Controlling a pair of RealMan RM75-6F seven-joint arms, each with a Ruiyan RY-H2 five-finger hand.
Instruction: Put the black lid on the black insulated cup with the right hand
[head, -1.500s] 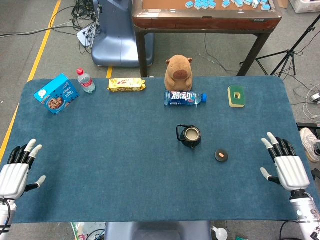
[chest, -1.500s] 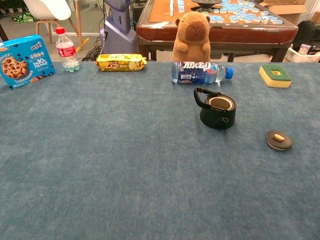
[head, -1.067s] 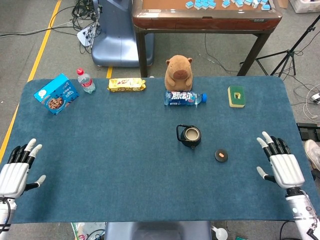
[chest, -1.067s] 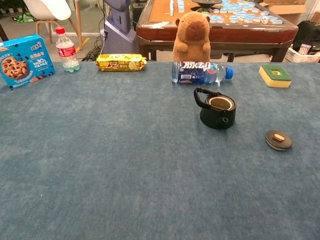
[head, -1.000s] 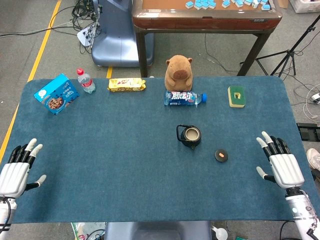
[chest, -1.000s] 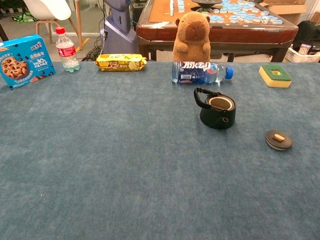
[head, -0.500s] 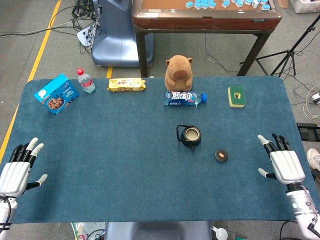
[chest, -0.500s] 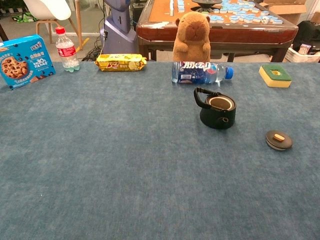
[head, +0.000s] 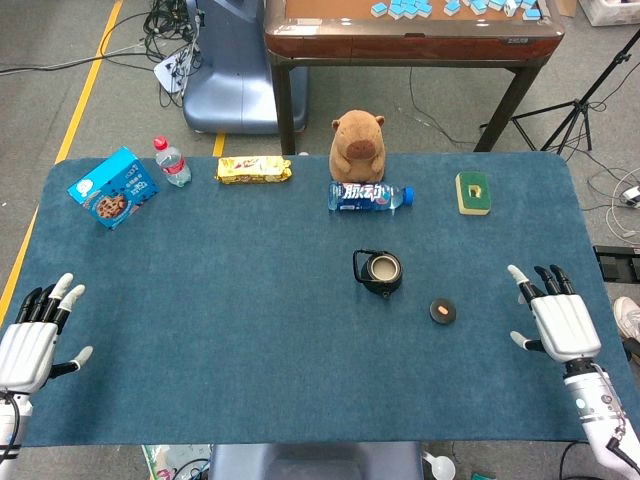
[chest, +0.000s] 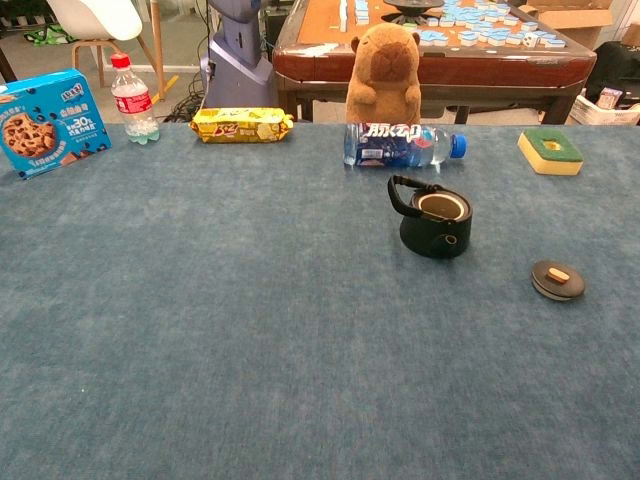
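The black lid (head: 443, 311), a flat disc with an orange centre tab, lies on the blue worktop (head: 250, 300) near the uncapped black insulated cup (head: 379, 272). Right robot hand (head: 560, 322) and left robot hand (head: 30, 340): released, fingers spread, holding nothing.

Matt blue cloth table (chest: 200, 330)

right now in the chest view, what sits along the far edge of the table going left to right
cookie box → red-capped bottle → yellow snack packet → capybara plush → green and yellow sponge. The lying blue-label bottle overlaps the plush, so it is left out.
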